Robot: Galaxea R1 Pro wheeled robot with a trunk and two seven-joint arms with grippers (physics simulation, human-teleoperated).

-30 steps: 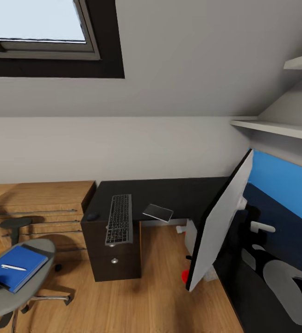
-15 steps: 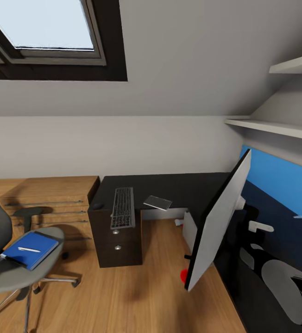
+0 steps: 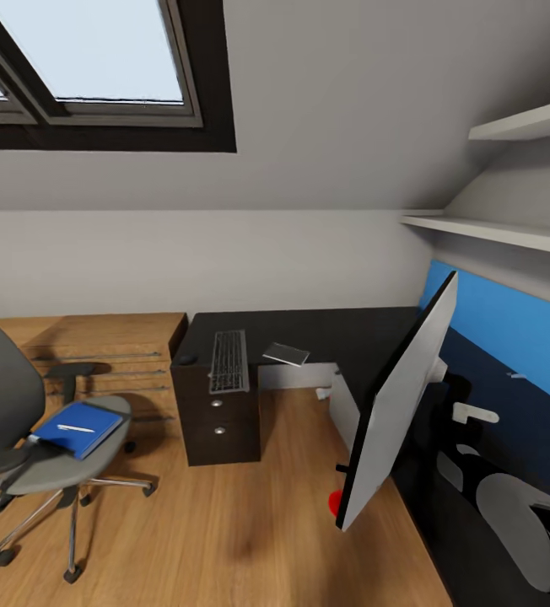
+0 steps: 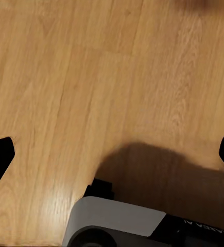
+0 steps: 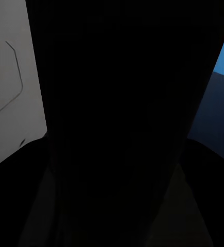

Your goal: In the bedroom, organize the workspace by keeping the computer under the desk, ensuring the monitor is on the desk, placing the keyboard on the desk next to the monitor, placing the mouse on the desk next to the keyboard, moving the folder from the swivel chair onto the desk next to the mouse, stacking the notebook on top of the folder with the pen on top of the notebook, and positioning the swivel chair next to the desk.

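White-backed and black-fronted, the monitor (image 3: 397, 405) hung tilted off the counter (image 3: 334, 333), close in front of the robot's right arm. It kept the same place in the head view over the last second while the room slid around it. That reads as the camera drawing back and turning, with the screen apparently carried along. Whether the right end effector was clamped on it could not be told, since its wrist view was mostly dark.

The left end effector (image 4: 112, 154) stood spread wide and empty, with bare wooden floor (image 4: 65, 77) below it.

Well beyond both end effectors, the keyboard (image 3: 229, 361), the mouse (image 3: 187, 360) just beside it and the notebook (image 3: 286, 353) lay on the counter, now smaller in view. The computer (image 3: 347, 409) stood under the counter, partly hidden by the screen. The swivel chair (image 3: 5, 388) had come fuller into view on the left end effector's side, the folder (image 3: 78, 428) on its seat and the pen (image 3: 76, 428) on the folder.

Judged from this, the monitor had yet to be set down, and folder, notebook and pen were still to be stacked.
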